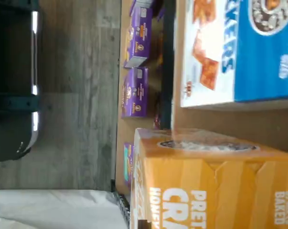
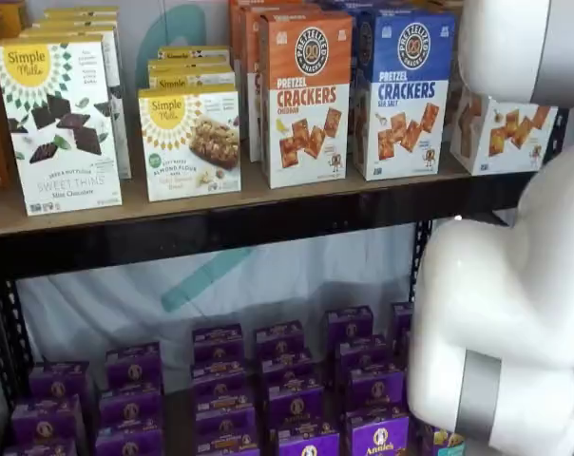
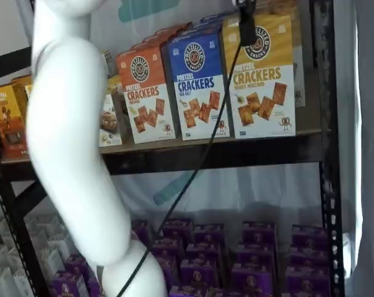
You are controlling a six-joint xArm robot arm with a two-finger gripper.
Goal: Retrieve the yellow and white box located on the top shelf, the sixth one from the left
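Note:
The yellow and white box (image 3: 259, 80) stands upright on the top shelf (image 3: 236, 151), right of the blue-topped cracker box (image 3: 196, 83). In a shelf view only its white lower part (image 2: 501, 133) shows beside my white arm. In the wrist view, turned on its side, its yellow top and "HONEY" lettering (image 1: 215, 183) fill the near part. My gripper (image 3: 246, 25) shows only as a black finger with a cable, hanging from the top edge in front of the box's upper left part. No gap between the fingers shows and nothing shows in their grasp.
An orange-topped cracker box (image 2: 304, 95) and the blue-topped box (image 2: 404, 90) stand left of the target. Simple Mills boxes (image 2: 64, 123) stand further left. Several purple boxes (image 2: 268, 380) fill the lower shelf. A black upright (image 3: 326, 154) stands right of the target.

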